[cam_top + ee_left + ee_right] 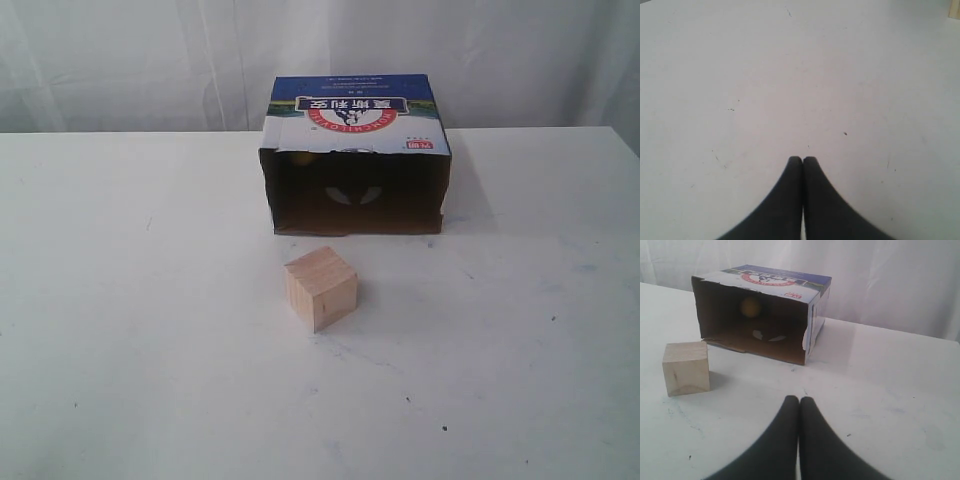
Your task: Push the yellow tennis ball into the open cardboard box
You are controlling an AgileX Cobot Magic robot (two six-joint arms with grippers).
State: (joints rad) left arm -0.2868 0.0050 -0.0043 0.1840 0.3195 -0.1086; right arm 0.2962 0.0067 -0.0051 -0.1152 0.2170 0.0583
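Observation:
The open cardboard box [355, 125] lies on its side at the back of the white table, its dark mouth facing the front; it also shows in the right wrist view [782, 282]. The yellow tennis ball [750, 306] rests deep inside the box, dim in the shadow; in the exterior view only a faint yellow spot [297, 157] shows near the upper left of the opening. My right gripper [799, 399] is shut and empty, well in front of the box. My left gripper [802, 159] is shut over bare table. Neither gripper appears in the exterior view.
A pale wooden cube [320, 288] stands on the table [120, 300] just in front of the box mouth, also seen in the right wrist view [686, 368]. A white curtain hangs behind the table.

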